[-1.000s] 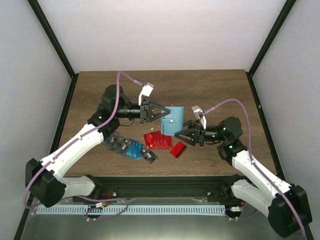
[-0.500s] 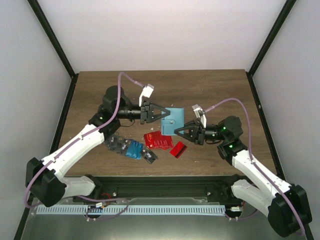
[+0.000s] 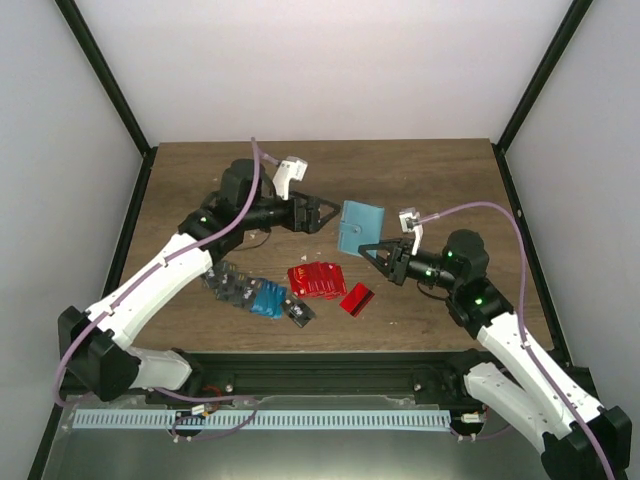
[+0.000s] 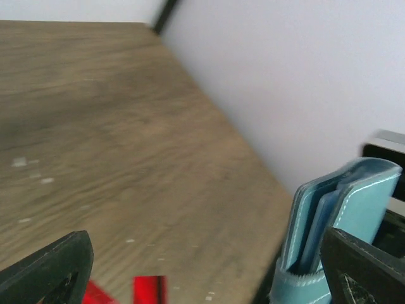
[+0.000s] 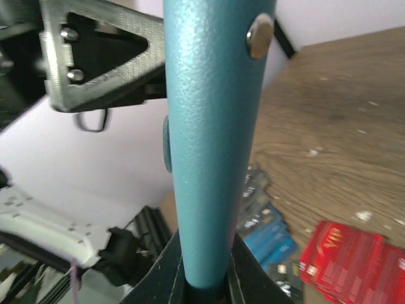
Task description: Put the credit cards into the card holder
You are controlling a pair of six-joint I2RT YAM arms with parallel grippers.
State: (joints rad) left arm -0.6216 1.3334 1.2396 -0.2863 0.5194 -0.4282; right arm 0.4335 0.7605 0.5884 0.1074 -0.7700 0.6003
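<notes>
Teal-blue stitched card holder (image 3: 359, 226), pinched by one edge in my right claw (image 3: 370, 249).
My left claw (image 3: 327, 215) gapes wide just beside it.

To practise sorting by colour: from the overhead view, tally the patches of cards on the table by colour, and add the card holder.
Red: 2, a fanned pile and a lone card
Blue: 1, one blue patch
Dark patterned: 2, a left patch and a right patch
Teal card holder: 1
Total: 6
</notes>
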